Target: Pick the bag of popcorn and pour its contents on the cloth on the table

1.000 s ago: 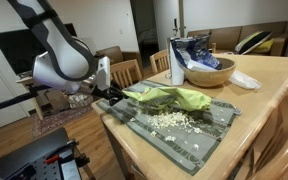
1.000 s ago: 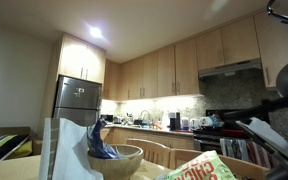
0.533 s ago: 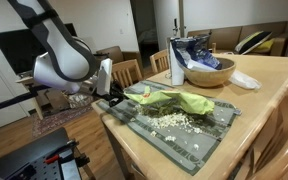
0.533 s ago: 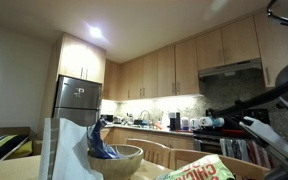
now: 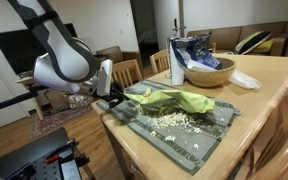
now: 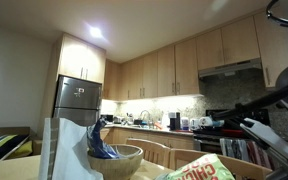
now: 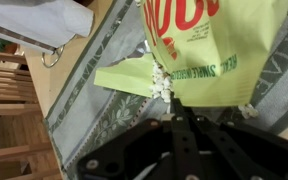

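The pouring step seems almost done: the bag of popcorn (image 5: 174,98) is held tilted, partly off the cloth (image 5: 200,150), and a heap of its contents (image 5: 174,120) rests on the cloth just beside it. In the wrist view the pincer (image 7: 174,114) has its fingers drawn together at the near edge of the bag, so I judge it clenched on the bag. A few pieces cling to the bag's flap, so the next move probably calls for lifting and tipping it more. The wooden table (image 5: 276,88) also carries a bowl (image 5: 214,73) with a dark blue snack bag (image 5: 191,50). The room is a home kitchen with wooden cabinets (image 6: 174,70).
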